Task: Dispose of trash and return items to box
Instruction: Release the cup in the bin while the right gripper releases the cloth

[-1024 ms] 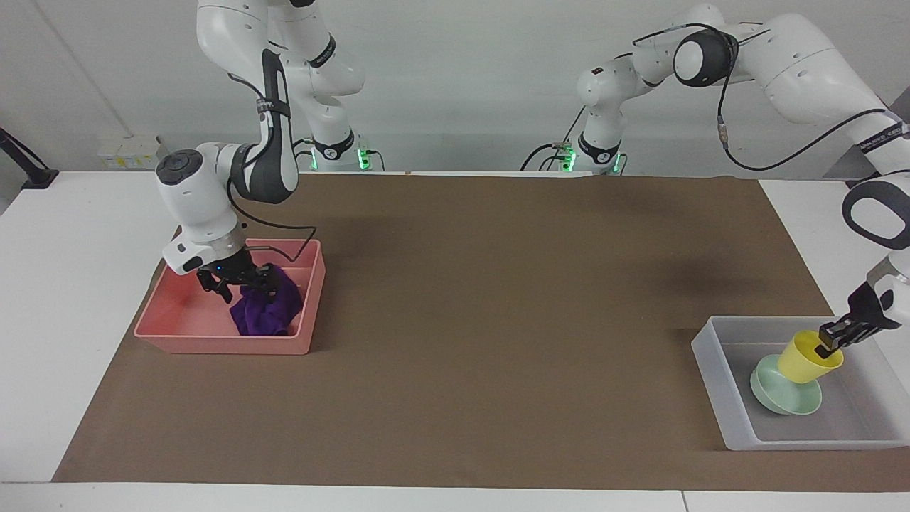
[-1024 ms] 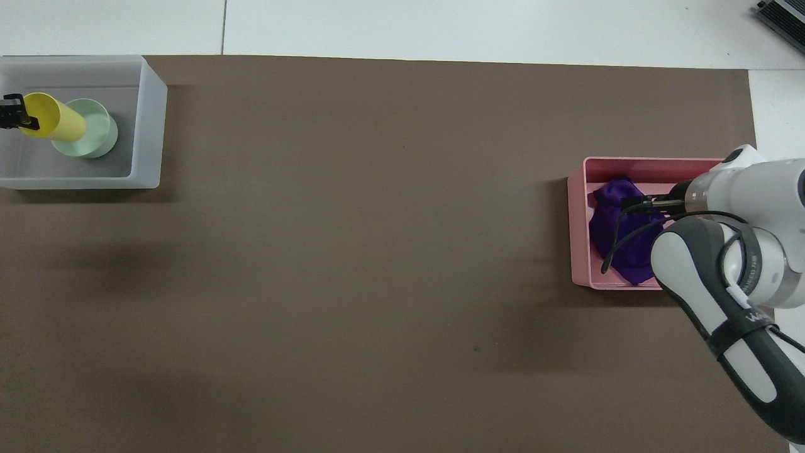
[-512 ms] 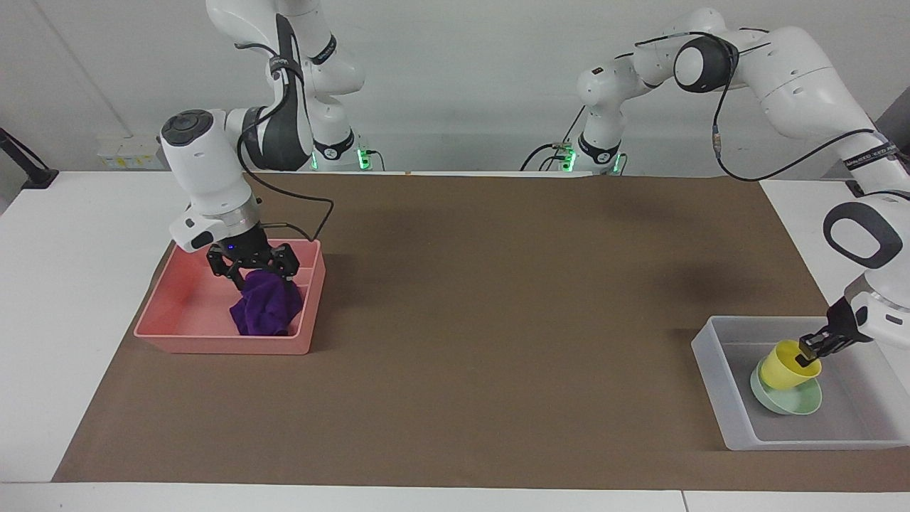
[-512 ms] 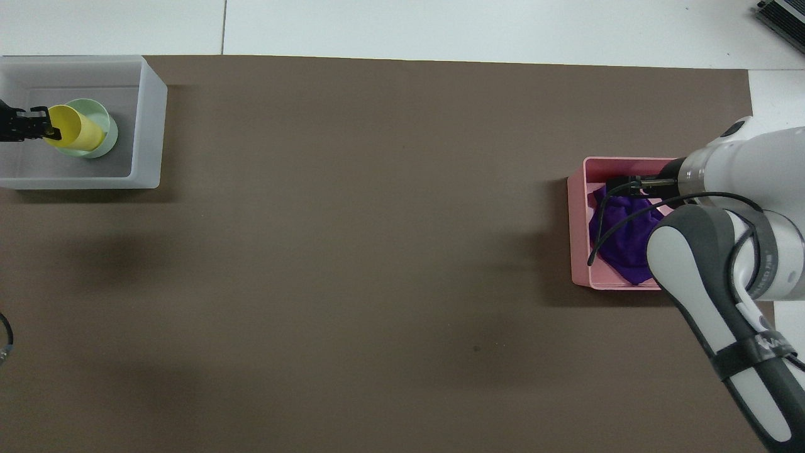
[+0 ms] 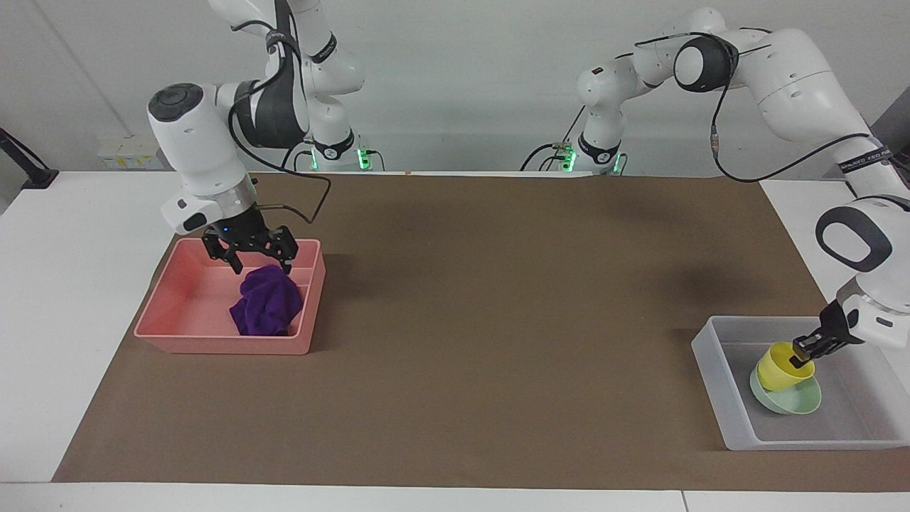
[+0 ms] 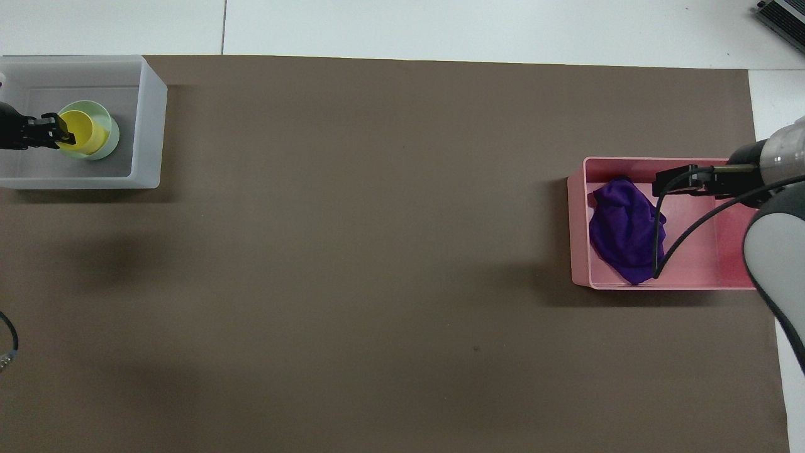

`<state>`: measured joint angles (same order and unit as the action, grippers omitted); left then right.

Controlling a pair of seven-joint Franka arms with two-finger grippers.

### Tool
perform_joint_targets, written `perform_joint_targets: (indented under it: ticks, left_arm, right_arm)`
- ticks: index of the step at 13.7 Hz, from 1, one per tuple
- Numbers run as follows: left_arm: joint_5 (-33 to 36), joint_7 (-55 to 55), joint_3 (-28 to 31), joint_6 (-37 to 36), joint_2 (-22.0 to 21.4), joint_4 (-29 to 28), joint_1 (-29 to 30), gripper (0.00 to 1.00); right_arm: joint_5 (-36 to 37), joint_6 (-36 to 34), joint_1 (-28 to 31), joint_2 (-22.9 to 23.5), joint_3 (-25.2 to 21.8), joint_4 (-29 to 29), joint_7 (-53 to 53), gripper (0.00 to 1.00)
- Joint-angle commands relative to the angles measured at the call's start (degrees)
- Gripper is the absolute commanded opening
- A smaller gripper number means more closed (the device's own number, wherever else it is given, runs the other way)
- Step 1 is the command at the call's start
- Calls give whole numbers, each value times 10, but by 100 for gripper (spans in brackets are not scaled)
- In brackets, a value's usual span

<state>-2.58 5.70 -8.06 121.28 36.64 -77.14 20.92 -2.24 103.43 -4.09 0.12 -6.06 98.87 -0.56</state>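
The trash, a deep purple soft fabric cloth (image 5: 266, 307), now lies crumpled in my pink plastic tray (image 5: 170, 302) at the right arm's end of the table, bunched against the wall toward the table's middle. A second ago my right gripper (image 5: 250, 257) was down on it; it has since lifted clear and hangs over the tray with its fingers spread apart and nothing between them, so I judge the disposal done.

My small yellow plastic cup (image 5: 782, 366) has changed too: a second ago it was tilted steeply, and it now sits nearly upright inside the shallow mint-green round bowl (image 5: 789, 402), both in the translucent whitish plastic box (image 5: 718, 370) at the left arm's end. My left gripper (image 5: 809, 348) is at the cup's rim; I cannot tell whether its fingers still pinch the wall or have parted. If they have, both halves of the task look finished and the arm only needs to withdraw.

The cloth is limp and folded, with no fixed shape. The cup is smooth, rigid and tapered, the bowl glossy and low, the 2 trays straight-walled, all on a matte brown mat (image 5: 498, 320).
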Motion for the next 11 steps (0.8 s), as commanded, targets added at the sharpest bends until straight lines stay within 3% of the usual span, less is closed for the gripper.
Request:
perform_joint_targets:
  ticks: [1, 2, 4, 8, 11]
  left_arm:
    - [-1, 59, 2, 9, -22, -21, 8, 86]
    - [-1, 86, 1, 11, -30, -19, 11, 100]
    - [-2, 91, 1, 10, -72, -29, 1, 100]
    - [-2, 88, 1, 10, -208, -152, -49, 100]
    - [-2, 75, 1, -9, -311, -233, -93, 100]
  right_arm:
    - [2, -42, 8, -12, 1, -25, -6, 100]
    - [3, -48, 15, -25, 3, -25, -5, 100]
    - [4, -68, 16, -38, 1, -25, -2, 100]
    - [19, -113, 18, -52, 3, -48, 0, 100]
    - [21, -111, 12, -64, 5, -24, -7, 100]
